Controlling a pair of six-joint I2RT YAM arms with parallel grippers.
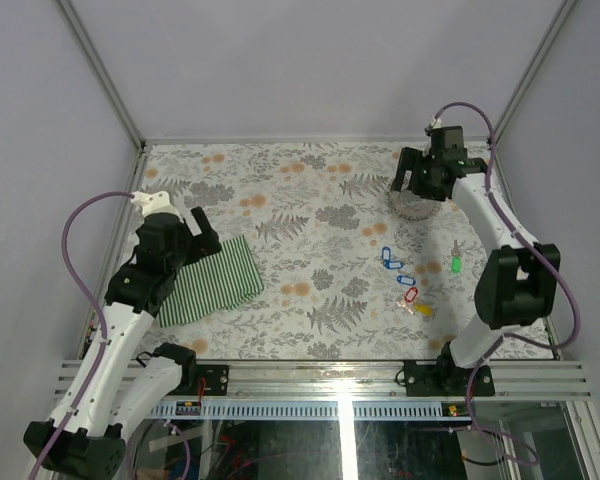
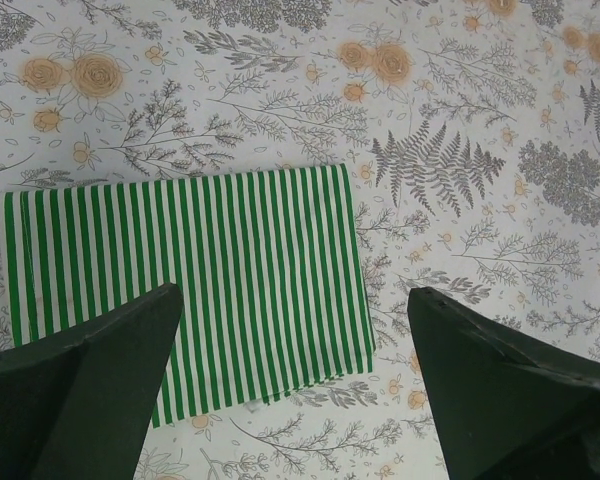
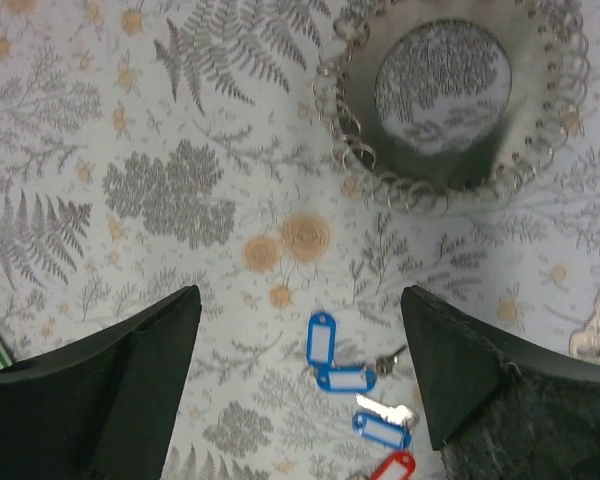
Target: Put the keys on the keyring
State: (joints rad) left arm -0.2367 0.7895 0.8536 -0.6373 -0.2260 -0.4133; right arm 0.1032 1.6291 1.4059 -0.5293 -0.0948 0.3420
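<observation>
The right fingers (image 3: pixel 100 400) stand spread above the table (image 3: pixel 180 120), keyring (image 3: pixel 430 185) at upper right, keys (image 3: pixel 322 340) at lower centre; left fingers (image 2: pixel 70 400) spread above the green striped cloth (image 2: pixel 230 270).

The floral worktop (image 1: pixel 310 200) bears a keyring (image 3: pixel 435 172). Coloured keys (image 1: pixel 406 279) lie nearer than it, a striped cloth (image 1: pixel 215 283) well left.

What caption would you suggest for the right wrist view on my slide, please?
Right gripper open above the floral tablecloth, keyring ahead, keys scattered nearer, nothing held.
</observation>
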